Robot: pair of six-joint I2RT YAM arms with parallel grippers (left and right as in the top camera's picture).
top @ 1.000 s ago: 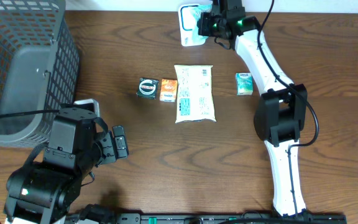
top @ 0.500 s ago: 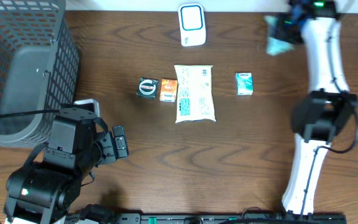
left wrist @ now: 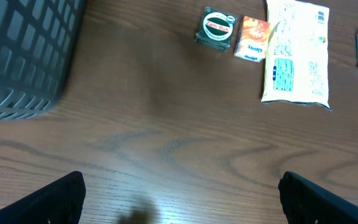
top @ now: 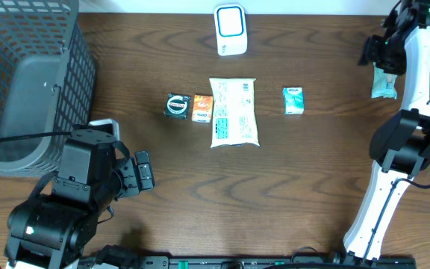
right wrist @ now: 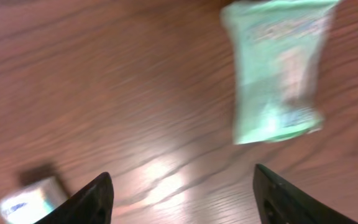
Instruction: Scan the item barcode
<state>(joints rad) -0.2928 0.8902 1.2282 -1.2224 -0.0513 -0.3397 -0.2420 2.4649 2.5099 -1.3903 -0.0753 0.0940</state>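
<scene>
Having left the scanner (top: 230,30), right gripper (right wrist: 180,180) gapes open, green packet (right wrist: 275,68) released.

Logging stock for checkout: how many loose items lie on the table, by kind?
Packets: 2, the white packet and the pale green packet
Small boxes: 3, the orange box, the teal box and the green box
Total: 5

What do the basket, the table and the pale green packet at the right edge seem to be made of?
Basket: matte grey moulded plastic, by its even grid walls. Table: dark brown wood or wood-look laminate, slightly glossy, with grain and glare. Pale green packet: probably thin plastic film, from its soft flared ends, though blurred.
</scene>
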